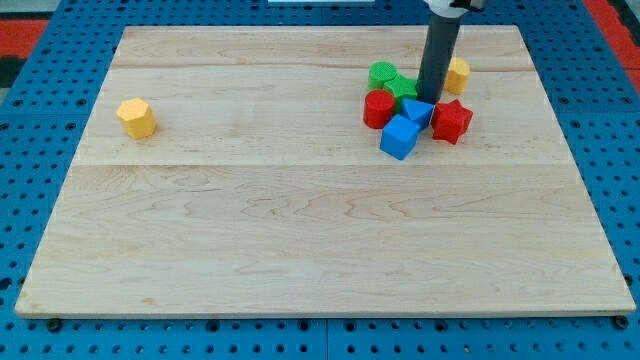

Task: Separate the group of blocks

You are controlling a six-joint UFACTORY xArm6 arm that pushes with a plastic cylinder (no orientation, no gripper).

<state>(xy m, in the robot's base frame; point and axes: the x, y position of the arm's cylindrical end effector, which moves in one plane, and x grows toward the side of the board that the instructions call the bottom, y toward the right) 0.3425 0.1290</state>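
Toward the view's top right of the wooden board (300, 240), my tip (428, 100) stands inside the cluster, touching the small blue block (417, 110); I have no jaws, only the rod. Around that small blue block crowd the blue cube (399, 137) below-left, red cylinder (378, 108) left, red star (451, 120) right, green blocks (390, 80) above-left, and a yellow block (457, 74) above-right. A yellow hexagonal block (136, 117) lies well apart, far left of it.
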